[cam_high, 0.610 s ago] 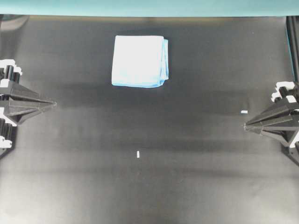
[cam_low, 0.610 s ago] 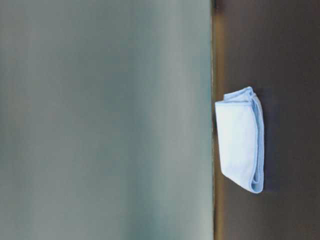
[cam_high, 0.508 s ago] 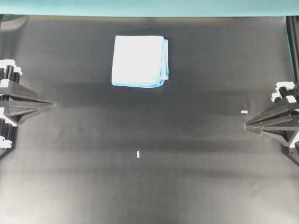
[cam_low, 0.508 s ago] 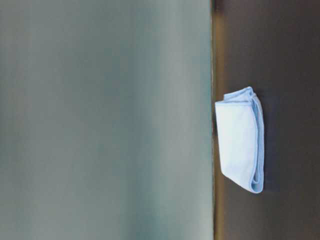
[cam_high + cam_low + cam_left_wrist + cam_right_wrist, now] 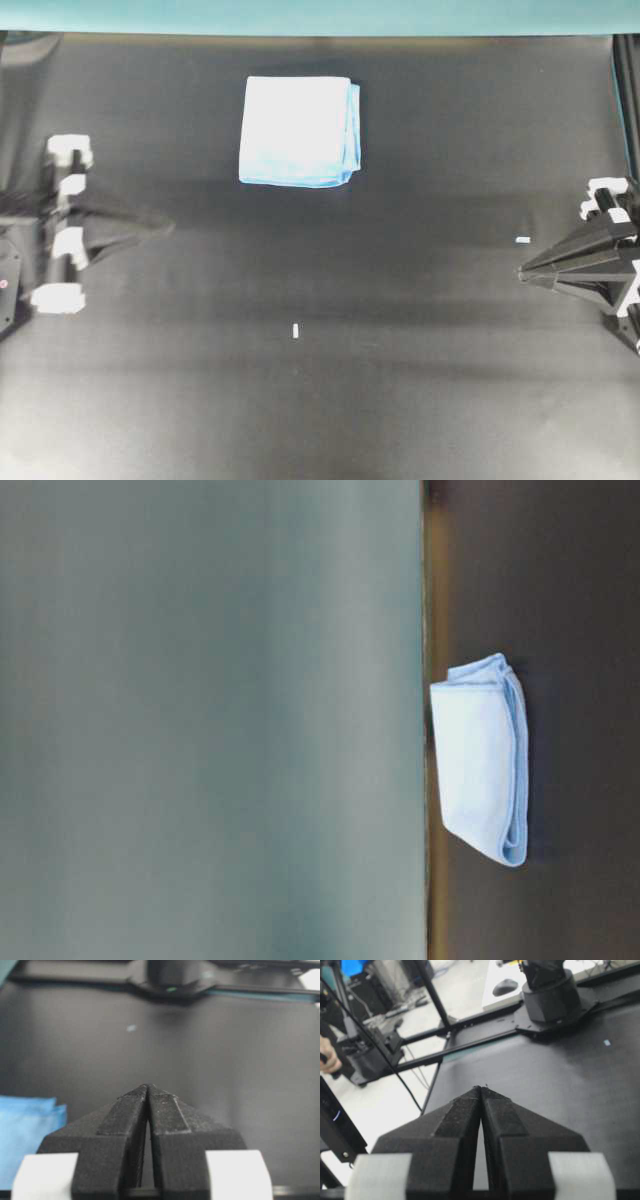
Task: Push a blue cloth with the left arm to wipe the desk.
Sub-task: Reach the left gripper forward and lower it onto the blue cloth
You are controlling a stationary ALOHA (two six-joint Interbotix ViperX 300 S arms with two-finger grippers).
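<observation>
The cloth (image 5: 299, 131) lay folded on the desk (image 5: 400, 380) near the teal far edge, untouched. The left gripper (image 5: 165, 227), fingers pressed together, pointed inward from the left side, well apart from the cloth. The right gripper (image 5: 524, 272), fingers likewise together, sat at the right edge beside a white mark (image 5: 522, 240).

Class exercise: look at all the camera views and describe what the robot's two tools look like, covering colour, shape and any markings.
Both the left tool and the right tool are matte black, rough-textured wedges of two fingers tapering to a point. White blocks sit at each base. No printed markings are visible on either.
</observation>
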